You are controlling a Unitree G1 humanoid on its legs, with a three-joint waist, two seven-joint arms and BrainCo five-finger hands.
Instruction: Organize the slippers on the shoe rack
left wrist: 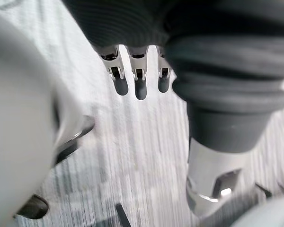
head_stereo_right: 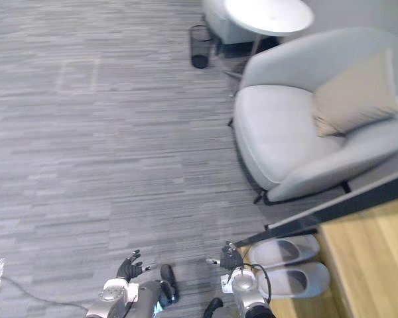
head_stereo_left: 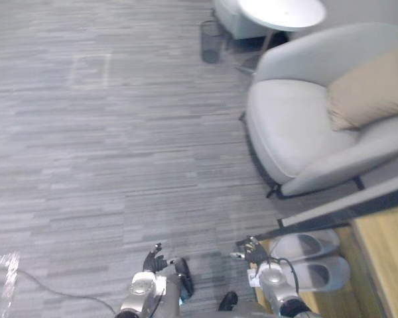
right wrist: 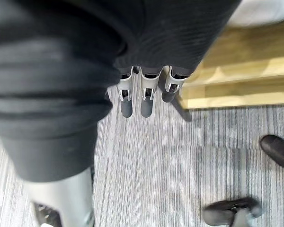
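Two pale grey slippers lie side by side at the lower right, one slipper (head_stereo_left: 306, 244) just beyond the other slipper (head_stereo_left: 326, 273), toes pointing sideways. They rest at the edge of the light wooden rack (head_stereo_left: 385, 255), below a dark rail. My right hand (head_stereo_left: 253, 252) hangs open just left of the farther slipper and holds nothing; its fingers (right wrist: 147, 100) show straight over the carpet near the wooden rack (right wrist: 236, 71). My left hand (head_stereo_left: 155, 260) is open further left above bare carpet, its fingers (left wrist: 140, 86) straight and empty.
A grey armchair (head_stereo_left: 298, 126) with a beige cushion (head_stereo_left: 371, 89) stands behind the rack. A round white table (head_stereo_left: 282, 12) and a dark wastebasket (head_stereo_left: 211, 41) are at the back. Grey carpet (head_stereo_left: 106, 146) spreads to the left.
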